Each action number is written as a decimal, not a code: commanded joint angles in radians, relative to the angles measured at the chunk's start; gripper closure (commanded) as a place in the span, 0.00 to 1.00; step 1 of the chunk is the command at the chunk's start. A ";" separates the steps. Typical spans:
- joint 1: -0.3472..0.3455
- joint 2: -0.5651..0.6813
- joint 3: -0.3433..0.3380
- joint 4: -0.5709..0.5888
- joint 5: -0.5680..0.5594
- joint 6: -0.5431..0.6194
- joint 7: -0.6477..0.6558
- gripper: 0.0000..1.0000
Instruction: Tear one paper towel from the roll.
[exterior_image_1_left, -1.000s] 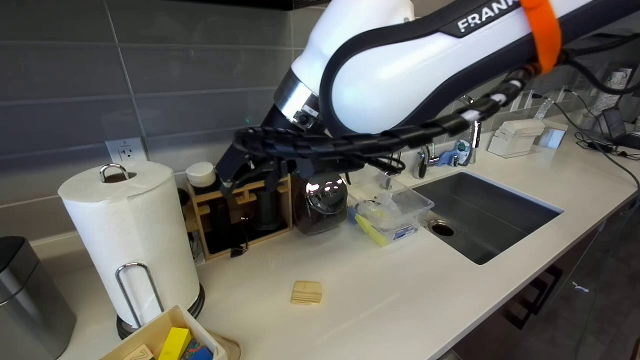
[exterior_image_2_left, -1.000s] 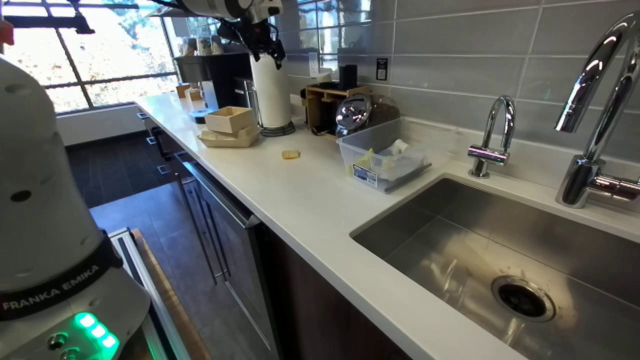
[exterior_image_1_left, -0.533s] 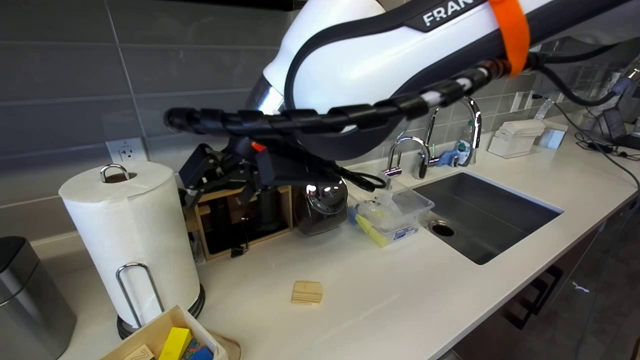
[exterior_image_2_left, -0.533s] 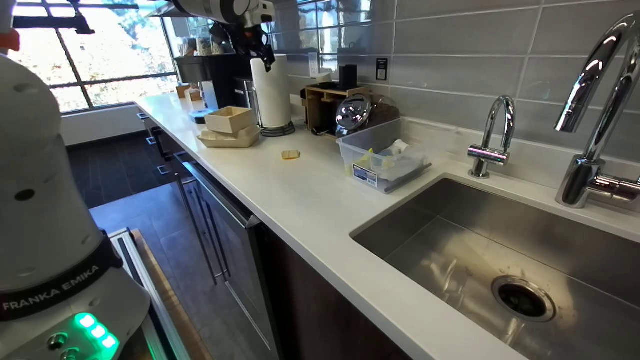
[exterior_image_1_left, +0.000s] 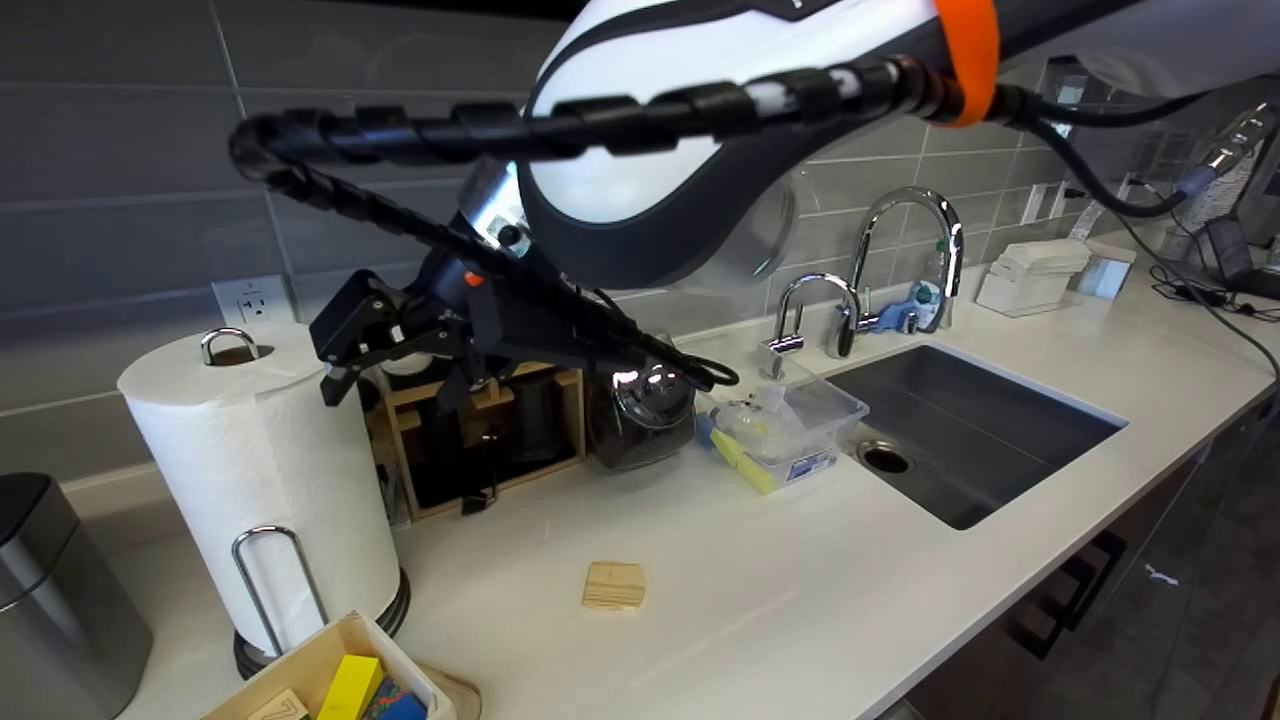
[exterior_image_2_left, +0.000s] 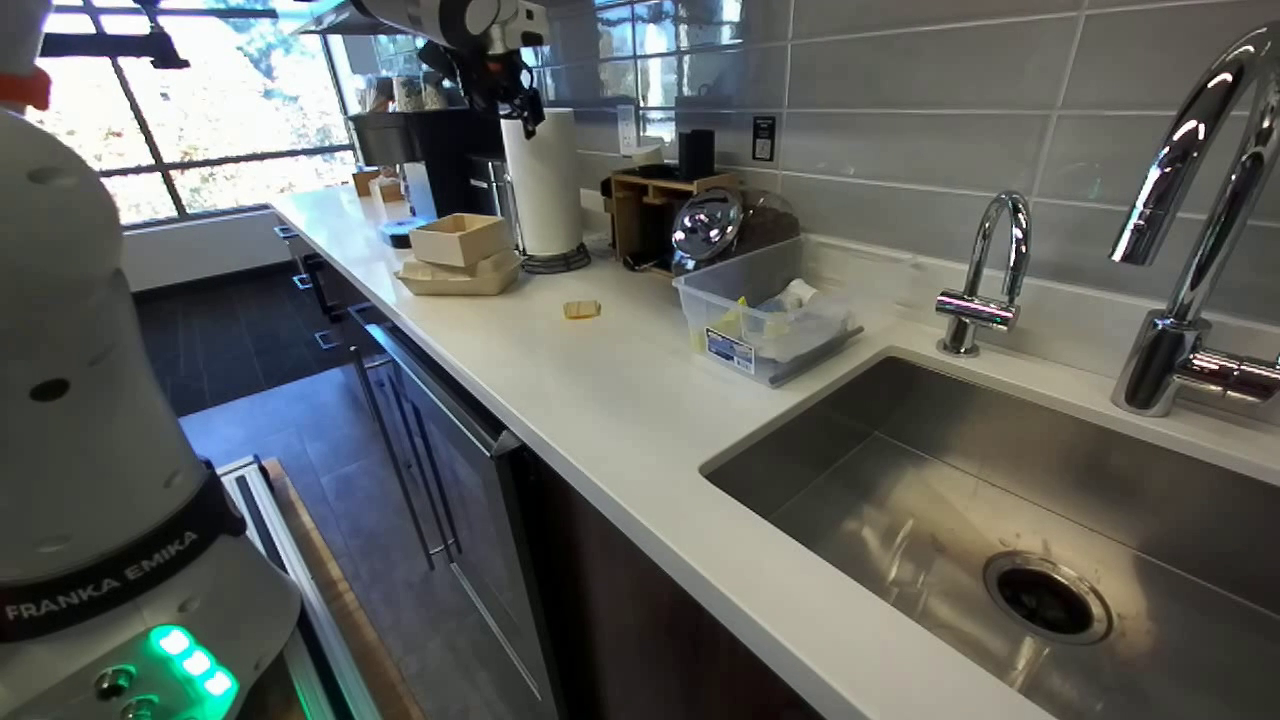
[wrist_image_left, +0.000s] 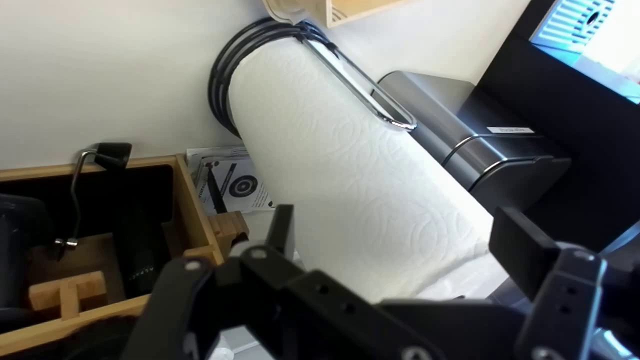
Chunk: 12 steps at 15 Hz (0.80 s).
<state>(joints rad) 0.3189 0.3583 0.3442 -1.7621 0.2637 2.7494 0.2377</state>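
Roll (wrist_image_left: 350, 165): embossed matt paper. Its wire loop (wrist_image_left: 401, 125): shiny metal. Pincer (wrist_image_left: 402, 237): matt black. Bench (exterior_image_1_left: 740, 590): smooth, slightly glossy. Sink (exterior_image_2_left: 1080, 470): satin metal. Faucet (exterior_image_2_left: 1150, 370) near bench's back edge: mirror-bright metal. Tub (exterior_image_2_left: 785, 345): clear plastic. Small pad (exterior_image_1_left: 614, 586): grained wood.

"Wrist view: from where?"

"Just behind the gripper (wrist_image_left: 400, 237), facing the roll (wrist_image_left: 350, 175) at close range."

"And outside?"

"In an exterior view, the aim is down across the counter (exterior_image_1_left: 760, 600) toward the tiled wall (exterior_image_1_left: 120, 150), roll near. In an exterior view, it runs along the counter to the window (exterior_image_2_left: 230, 110), sink (exterior_image_2_left: 1050, 460) near, roll far."

"Shared?"

"The roll, in all three; the sink, in both exterior views."
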 joint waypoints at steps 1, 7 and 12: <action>0.006 0.044 0.006 0.053 0.068 -0.003 0.033 0.00; 0.008 0.120 0.032 0.145 0.141 0.006 0.031 0.00; 0.014 0.198 0.048 0.238 0.160 0.001 0.019 0.00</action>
<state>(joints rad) 0.3242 0.4861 0.3799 -1.6061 0.3909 2.7494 0.2677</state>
